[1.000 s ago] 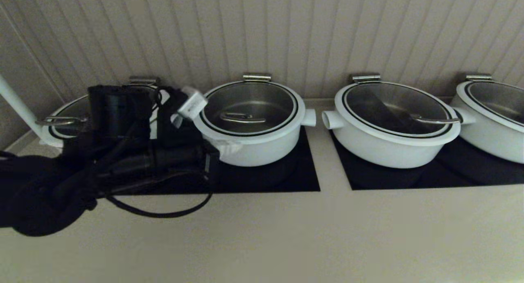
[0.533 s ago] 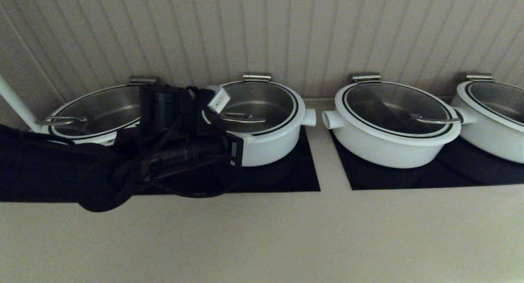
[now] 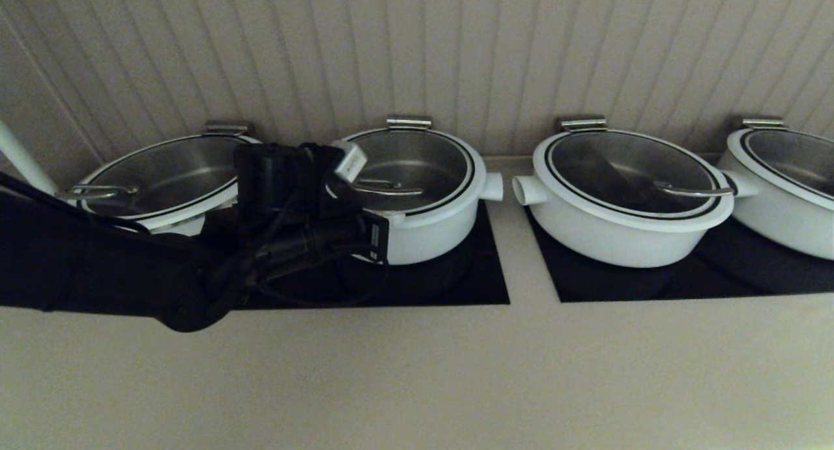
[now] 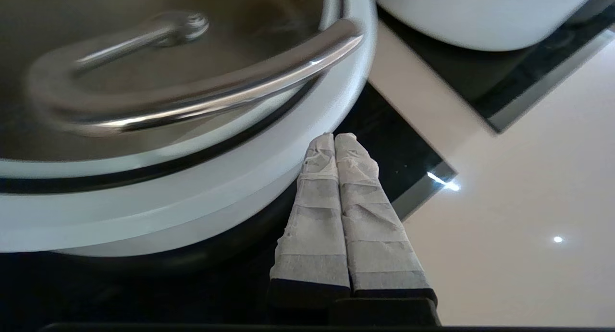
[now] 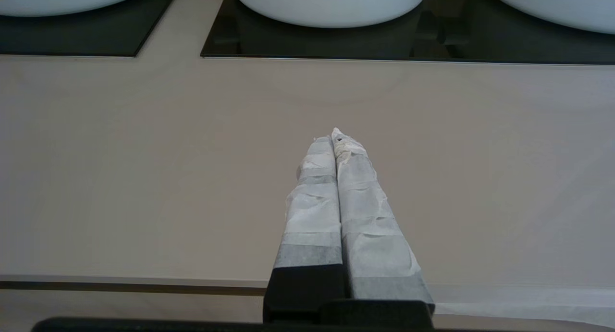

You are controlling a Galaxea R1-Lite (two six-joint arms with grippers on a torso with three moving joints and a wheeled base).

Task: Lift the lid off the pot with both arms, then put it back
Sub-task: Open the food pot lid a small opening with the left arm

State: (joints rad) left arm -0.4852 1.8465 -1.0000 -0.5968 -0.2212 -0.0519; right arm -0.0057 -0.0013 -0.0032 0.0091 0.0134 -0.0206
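Beige counter (image 3: 417, 372) under a ribbed wall carries four white pots on black cooktop panels. You see the pot (image 3: 423, 232), second from the robot's left, with the lid (image 3: 401, 170) seated on it. Your left gripper (image 4: 335, 139), taped fingers pressed together and empty, sits beside the pot's rim, below the lid's steel handle (image 4: 192, 99); in the head view the arm's bulk hides that side. Your right gripper (image 5: 335, 136), likewise closed and empty, hangs over bare counter, well apart.
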